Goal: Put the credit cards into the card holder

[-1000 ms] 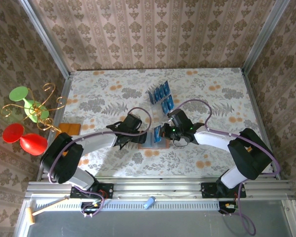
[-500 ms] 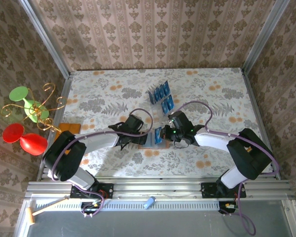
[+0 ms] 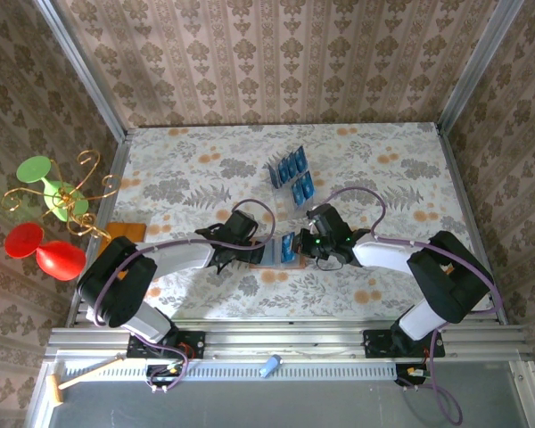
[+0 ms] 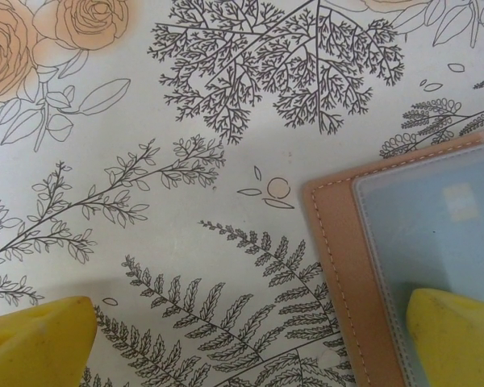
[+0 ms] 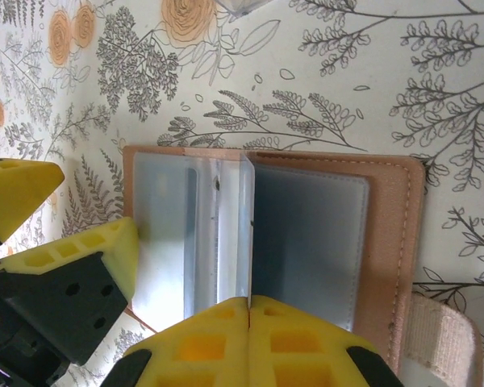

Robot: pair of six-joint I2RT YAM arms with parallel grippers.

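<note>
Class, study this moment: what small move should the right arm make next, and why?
Probably ease the credit card edge-first into the card holder. The right fingers are shut on the card, which is held edge-on over the holder. The holder lies open, and a left finger rests on one page, seemingly steadying it.

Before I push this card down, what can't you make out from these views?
Top view: card holder partly hidden beneath left gripper and right gripper.
Right wrist: held credit card is edge-on; whether it has entered a sleeve is unclear.
Left wrist: holder cut off by frame edge.
Top view: rack cards too small to count.
</note>
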